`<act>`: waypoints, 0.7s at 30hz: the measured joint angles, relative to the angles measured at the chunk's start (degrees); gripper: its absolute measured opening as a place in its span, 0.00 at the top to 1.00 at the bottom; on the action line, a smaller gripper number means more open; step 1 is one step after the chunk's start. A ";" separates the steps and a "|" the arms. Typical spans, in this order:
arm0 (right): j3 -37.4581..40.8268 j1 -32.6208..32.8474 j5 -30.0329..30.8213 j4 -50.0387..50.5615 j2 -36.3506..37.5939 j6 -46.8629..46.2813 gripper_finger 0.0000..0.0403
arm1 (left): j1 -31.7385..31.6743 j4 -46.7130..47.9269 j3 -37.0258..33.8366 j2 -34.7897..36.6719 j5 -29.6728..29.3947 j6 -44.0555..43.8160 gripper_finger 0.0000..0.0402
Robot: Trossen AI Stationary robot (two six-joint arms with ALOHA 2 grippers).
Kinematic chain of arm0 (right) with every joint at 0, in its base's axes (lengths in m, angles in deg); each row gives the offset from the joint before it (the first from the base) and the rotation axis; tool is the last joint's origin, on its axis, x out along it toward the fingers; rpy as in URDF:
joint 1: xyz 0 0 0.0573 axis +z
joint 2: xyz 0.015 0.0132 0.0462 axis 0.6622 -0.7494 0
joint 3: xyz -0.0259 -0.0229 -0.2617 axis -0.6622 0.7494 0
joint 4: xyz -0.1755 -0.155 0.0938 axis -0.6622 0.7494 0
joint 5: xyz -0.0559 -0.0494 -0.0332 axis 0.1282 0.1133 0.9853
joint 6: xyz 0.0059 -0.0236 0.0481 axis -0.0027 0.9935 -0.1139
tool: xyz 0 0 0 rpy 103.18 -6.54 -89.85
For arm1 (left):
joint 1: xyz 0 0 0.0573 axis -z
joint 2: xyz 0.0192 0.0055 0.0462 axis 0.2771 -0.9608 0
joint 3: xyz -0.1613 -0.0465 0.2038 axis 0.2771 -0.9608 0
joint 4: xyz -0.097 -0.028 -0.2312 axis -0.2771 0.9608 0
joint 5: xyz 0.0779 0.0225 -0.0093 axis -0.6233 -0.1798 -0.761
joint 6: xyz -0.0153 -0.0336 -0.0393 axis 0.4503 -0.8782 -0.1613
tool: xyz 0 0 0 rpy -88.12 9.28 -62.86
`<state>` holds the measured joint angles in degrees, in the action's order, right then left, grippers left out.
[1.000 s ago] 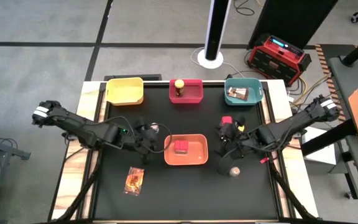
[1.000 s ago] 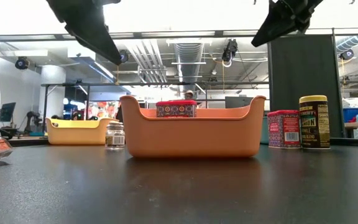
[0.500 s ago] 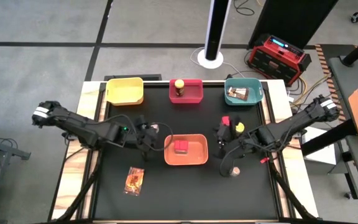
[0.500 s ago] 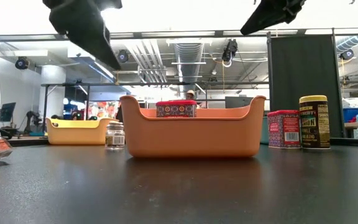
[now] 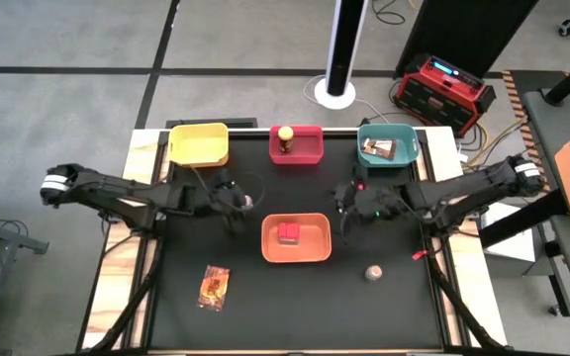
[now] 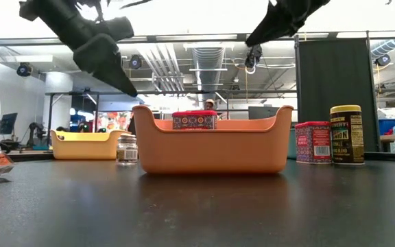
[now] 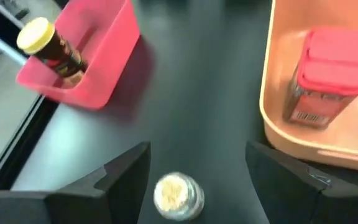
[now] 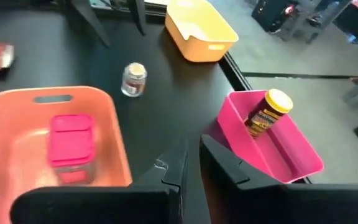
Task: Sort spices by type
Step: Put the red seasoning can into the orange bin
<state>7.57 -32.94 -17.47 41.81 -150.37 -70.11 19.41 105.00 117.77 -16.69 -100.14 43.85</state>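
Both arms have drawn back toward the far trays since the earlier frame — your left gripper (image 5: 234, 205), jaws open and empty, now hangs just above the small clear shaker (image 7: 178, 195), while the right gripper (image 5: 349, 201), jaws closed on nothing, sits near the red tub (image 6: 313, 142) and yellow-lidded jar (image 6: 346, 134) standing on the mat. Judge the shaker as light, rigid, smooth-walled and easily tipped — take it across the body below the cap. A second shaker (image 5: 373, 272) and a flat packet (image 5: 213, 287) lie well apart, nearer the front.
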 joint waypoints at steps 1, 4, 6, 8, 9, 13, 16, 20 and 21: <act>0.10 -1.60 -1.24 -0.46 0.08 0.57 0.92 | -1.08 -1.80 -0.98 1.04 1.21 1.02 0.38; 0.38 -5.68 -2.79 -0.58 0.30 1.22 0.92 | -3.20 -5.48 -2.86 3.54 3.92 2.26 0.38; 0.77 -7.52 -2.77 -0.62 0.32 1.35 0.92 | -3.43 -5.95 -3.79 4.71 4.22 2.38 0.38; 1.09 -8.77 -2.85 -0.23 0.32 1.36 0.92 | -3.39 -6.36 -4.51 5.77 4.24 2.53 0.38; 1.13 -9.14 -2.94 -0.10 0.32 1.13 0.92 | -3.39 -6.27 -4.89 6.23 4.24 2.48 0.38; 1.15 -10.11 -2.71 -0.12 0.32 0.63 0.92 | -3.42 -5.97 -5.96 7.26 4.09 1.91 0.38; 1.13 -10.53 -2.19 -0.04 0.39 -1.91 0.92 | -3.44 -5.37 -5.96 7.64 4.07 1.81 0.38; -2.19 -12.07 -2.15 6.74 0.35 -10.45 0.92 | -3.44 -3.44 -5.94 7.85 4.02 2.21 0.38; -3.35 -12.39 -1.93 8.98 0.32 -12.20 0.92 | -3.44 -3.27 -5.83 7.87 4.02 2.37 0.38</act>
<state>4.22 -45.33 -19.40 50.79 -150.05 -82.31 15.97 101.74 111.94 -8.83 -96.11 46.22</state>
